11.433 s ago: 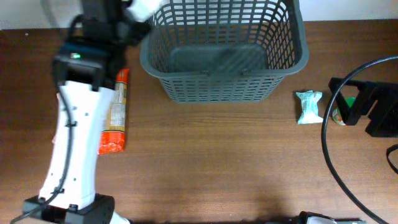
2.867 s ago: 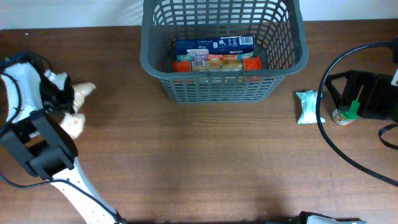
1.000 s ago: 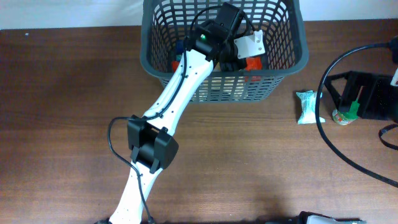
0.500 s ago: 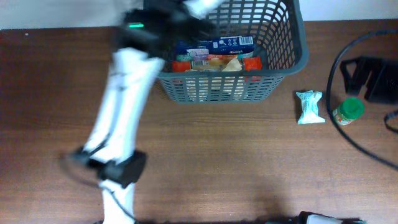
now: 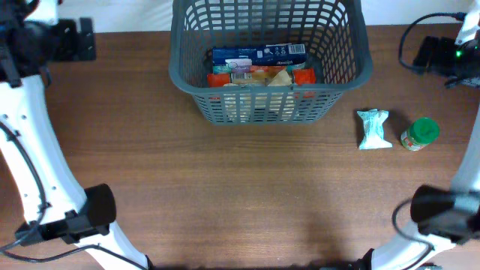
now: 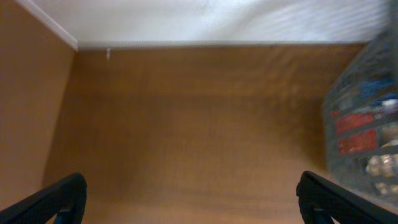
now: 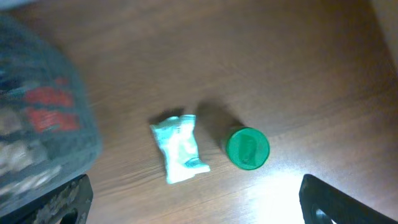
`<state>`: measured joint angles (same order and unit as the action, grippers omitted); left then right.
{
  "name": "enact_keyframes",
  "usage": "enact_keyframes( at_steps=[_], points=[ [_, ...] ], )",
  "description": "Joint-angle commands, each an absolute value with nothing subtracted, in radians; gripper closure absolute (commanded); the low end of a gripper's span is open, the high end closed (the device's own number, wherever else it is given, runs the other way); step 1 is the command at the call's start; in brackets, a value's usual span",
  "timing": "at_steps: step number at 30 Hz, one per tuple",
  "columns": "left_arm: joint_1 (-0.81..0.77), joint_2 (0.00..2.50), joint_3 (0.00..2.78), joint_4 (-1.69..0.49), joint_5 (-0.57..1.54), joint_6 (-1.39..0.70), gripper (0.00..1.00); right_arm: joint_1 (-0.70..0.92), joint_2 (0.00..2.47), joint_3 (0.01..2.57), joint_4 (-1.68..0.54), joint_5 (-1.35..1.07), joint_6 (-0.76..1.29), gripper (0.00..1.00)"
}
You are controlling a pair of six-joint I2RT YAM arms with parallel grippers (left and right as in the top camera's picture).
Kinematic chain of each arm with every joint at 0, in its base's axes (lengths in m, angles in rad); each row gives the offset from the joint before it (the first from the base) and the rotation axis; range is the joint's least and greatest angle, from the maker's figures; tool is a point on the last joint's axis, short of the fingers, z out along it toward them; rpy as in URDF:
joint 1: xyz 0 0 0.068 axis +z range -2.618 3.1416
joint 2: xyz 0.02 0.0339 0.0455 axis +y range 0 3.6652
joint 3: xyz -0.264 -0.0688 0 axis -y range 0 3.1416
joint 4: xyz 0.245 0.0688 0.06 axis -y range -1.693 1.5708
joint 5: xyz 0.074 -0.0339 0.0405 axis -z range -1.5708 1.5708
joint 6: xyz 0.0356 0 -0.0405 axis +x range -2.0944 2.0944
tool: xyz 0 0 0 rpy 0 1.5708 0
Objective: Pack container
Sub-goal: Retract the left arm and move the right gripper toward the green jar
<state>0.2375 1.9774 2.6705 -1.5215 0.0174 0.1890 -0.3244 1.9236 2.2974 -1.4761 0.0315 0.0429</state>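
The container (image 5: pixel 262 107) sits upright, long axis running left-right.

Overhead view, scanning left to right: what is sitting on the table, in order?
container → pale green packet → green-lidded jar

Left hand (image 6: pixel 198 202) withdrawn from container (image 5: pixel 270 109) to far-left corner, green-lidded jar (image 5: pixel 418 134) uncovered

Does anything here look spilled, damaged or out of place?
Nothing looks spilled or damaged. Only the pale green packet and the green-capped jar sit on the table, right of the basket, not packed yet.
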Motion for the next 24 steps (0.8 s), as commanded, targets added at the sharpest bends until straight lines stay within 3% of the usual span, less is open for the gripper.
enact_keyframes(
  at_steps=[1, 13, 24],
  points=[
    [0.294, 1.98, 2.658, -1.567, 0.057, 0.143, 0.01, -0.387, 2.001, 2.296, -1.467, 0.061, 0.098, 0.01],
    [0.319, 1.98, 2.658, -1.617, 0.057, 0.143, 0.01, -0.465, 2.167, 2.281, -1.503, -0.011, 0.133, 0.01],
    [0.319, 1.98, 2.658, -1.617, 0.057, 0.143, 0.01, -0.499, 2.172, 2.041, -1.472, 0.012, 0.117, 0.08]
  ],
)
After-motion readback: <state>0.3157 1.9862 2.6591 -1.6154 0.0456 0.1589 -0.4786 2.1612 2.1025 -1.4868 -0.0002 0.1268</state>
